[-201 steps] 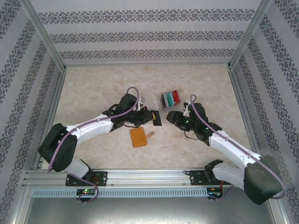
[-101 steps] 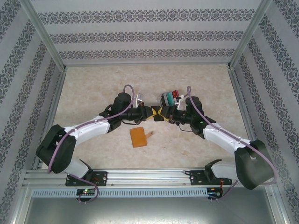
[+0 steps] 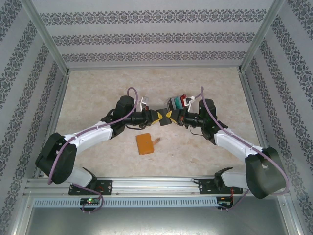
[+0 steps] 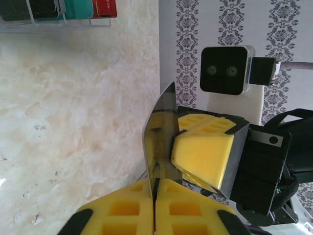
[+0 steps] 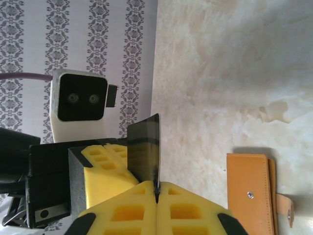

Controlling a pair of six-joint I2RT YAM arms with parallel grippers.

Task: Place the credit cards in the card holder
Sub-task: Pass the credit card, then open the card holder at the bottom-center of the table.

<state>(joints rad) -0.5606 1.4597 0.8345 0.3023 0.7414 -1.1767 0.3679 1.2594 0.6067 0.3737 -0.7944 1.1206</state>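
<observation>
Left end effector (image 3: 157, 117): yellow jaws closed together on one edge of the black card, held above the worktop at mid-table.
Right end effector (image 3: 172, 116): yellow jaws closed together on the opposite edge of the same card, facing the left one nose to nose.
Black card (image 4: 161, 132): thin, glossy, held edge-on between both end effectors, clear of the worktop.
Other cards (image 3: 178, 103): black, teal and red, standing side by side in a clear rack (image 4: 29, 22) just beyond the right end effector.
Card holder (image 3: 145, 143): orange-tan, folded shut, lying flat on the worktop near the two end effectors on the arm-base side, touching neither; its strap (image 5: 285, 210) with a stud sticks out from one side.
Worktop (image 3: 98, 93): pale marbled beige surface.
</observation>
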